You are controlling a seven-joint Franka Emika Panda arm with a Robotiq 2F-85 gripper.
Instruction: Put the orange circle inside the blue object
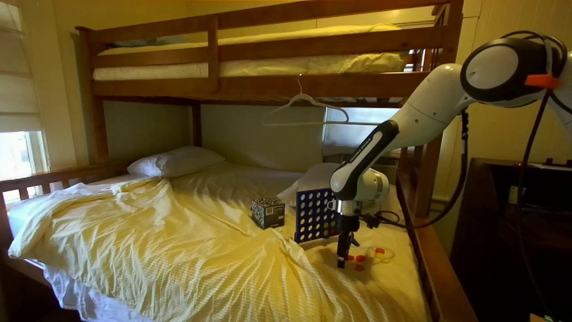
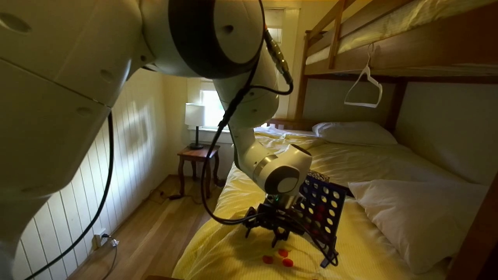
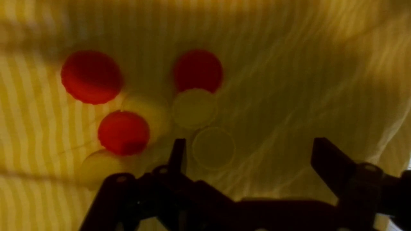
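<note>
Three red-orange discs, the orange circles, lie on the yellow bedspread in the wrist view: one at far left (image 3: 92, 77), one lower (image 3: 124, 132), one at upper middle (image 3: 198, 70) partly under a yellow disc. They also show in an exterior view (image 2: 288, 263). The blue object, an upright dark-blue grid (image 1: 314, 217), stands on the bed behind the gripper, partly hidden by the arm; it also shows tilted-looking in an exterior view (image 2: 328, 196). Some red shows in its lower holes. My gripper (image 3: 249, 140) is open and empty, pointing down above the bed, right of the red discs in the wrist view.
Several yellow discs (image 3: 214, 148) lie among the red ones, one beside the left finger. A dark patterned box (image 1: 268, 213) stands beyond the grid. A pillow (image 2: 420, 217) lies near the grid. A wooden bed rail (image 1: 440, 273) runs along the bed's edge. A hanger (image 1: 304, 99) hangs above.
</note>
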